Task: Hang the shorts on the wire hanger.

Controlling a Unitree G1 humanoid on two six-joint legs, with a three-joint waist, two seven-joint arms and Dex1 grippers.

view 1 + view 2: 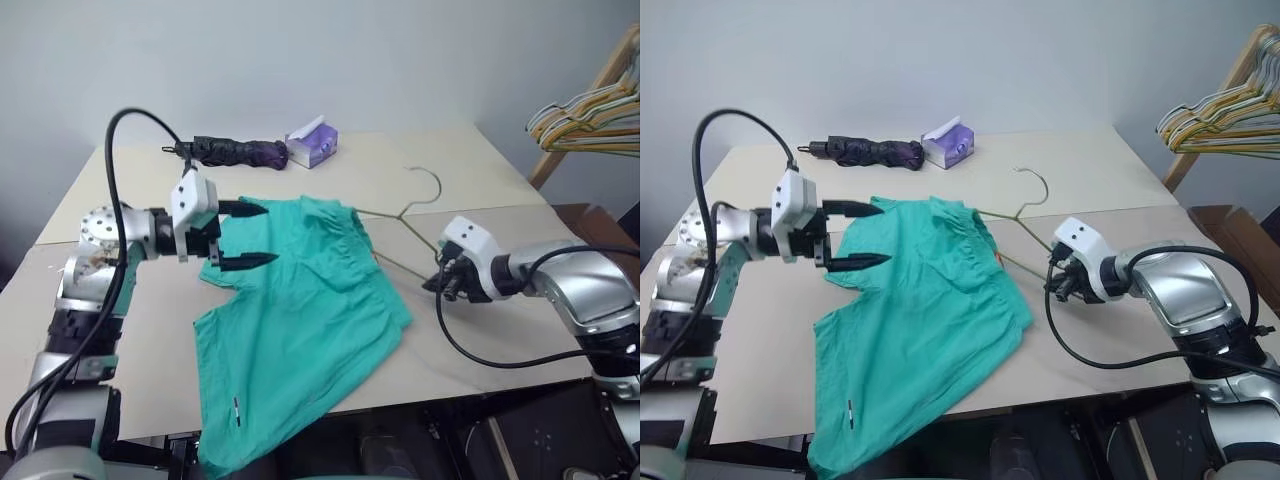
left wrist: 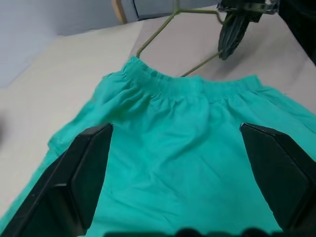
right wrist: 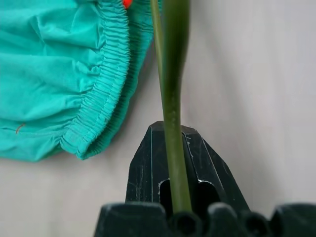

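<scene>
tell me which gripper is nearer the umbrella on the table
Left. The left gripper hovers open over the shorts, just this side of the umbrella. The right gripper is shut on the hanger, farther off on the table's other side.

A folded umbrella (image 1: 240,151), black with dark purple cloth, lies near the far edge of the beige table (image 1: 470,170). Its handle end points to the left. Just beside its other end stands a small purple and white tissue box (image 1: 312,141), with a white tissue coming out of the top. At the far right, a bunch of pastel-coloured hangers (image 1: 590,120) hangs on a light wooden rack (image 1: 590,95), well apart from the umbrella and the box.
</scene>
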